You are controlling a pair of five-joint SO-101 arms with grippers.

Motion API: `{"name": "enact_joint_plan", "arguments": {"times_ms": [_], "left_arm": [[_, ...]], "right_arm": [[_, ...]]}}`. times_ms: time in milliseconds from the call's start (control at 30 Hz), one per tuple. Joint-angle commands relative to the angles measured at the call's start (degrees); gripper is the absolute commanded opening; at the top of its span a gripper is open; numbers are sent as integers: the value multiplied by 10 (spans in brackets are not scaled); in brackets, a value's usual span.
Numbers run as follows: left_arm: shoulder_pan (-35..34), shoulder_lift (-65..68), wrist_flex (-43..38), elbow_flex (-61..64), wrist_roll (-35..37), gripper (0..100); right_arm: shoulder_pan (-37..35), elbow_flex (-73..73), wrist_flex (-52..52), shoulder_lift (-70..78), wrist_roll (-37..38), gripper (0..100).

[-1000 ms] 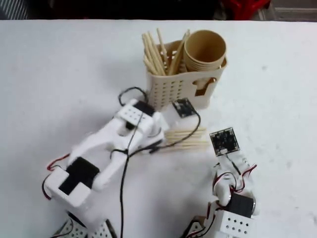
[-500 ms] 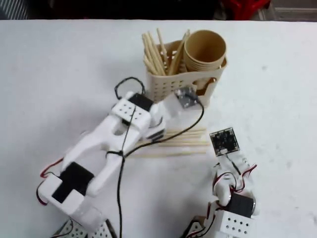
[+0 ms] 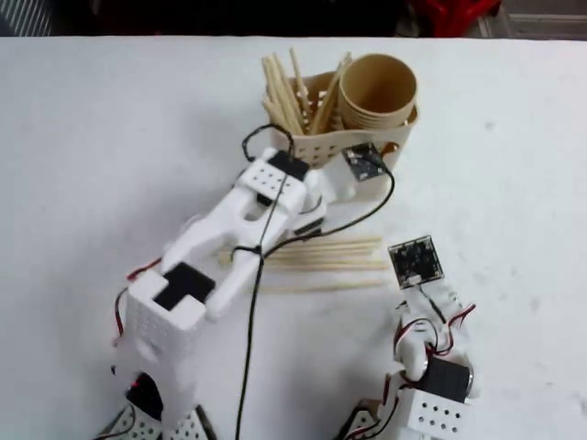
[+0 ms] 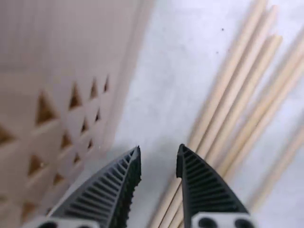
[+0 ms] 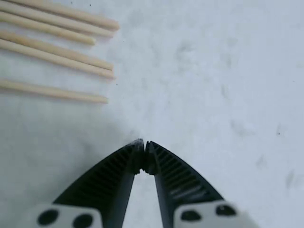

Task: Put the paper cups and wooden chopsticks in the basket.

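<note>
- left gripper (image 4: 159,148) has swung from the loose chopsticks (image 3: 321,257) to the basket (image 3: 321,151) at the table's far edge, slightly spread, empty.
- likely best: go back, pinch chopsticks mid-length.

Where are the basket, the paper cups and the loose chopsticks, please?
basket (image 3: 323,145), high view, its perforated front wall.
paper cups (image 3: 378,87), high view, inside the top cup.
loose chopsticks (image 3: 348,259), high view, middle of the bundle.

**White bench, one basket, loose sticks**

The white bench (image 3: 101,128) carries a cream perforated basket (image 3: 316,154), standing upright near its far edge. Just in front of it, loose wooden chopsticks (image 3: 344,259) lie flat and roughly parallel, perhaps six in all.
</note>
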Motion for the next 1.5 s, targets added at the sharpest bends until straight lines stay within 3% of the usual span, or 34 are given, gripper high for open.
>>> {"name": "enact_joint_plan", "arguments": {"times_ms": [0, 867, 1067, 1467], "left_arm": [[19, -3, 27, -33, -25, 139], [42, 4, -4, 46, -75, 134], [43, 4, -7, 47, -75, 19], [44, -13, 47, 40, -75, 21]], "right_arm": [[2, 5, -6, 3, -1, 17], [2, 5, -6, 3, -1, 17], [2, 5, -6, 3, -1, 18], [2, 5, -6, 3, -1, 18]]}}
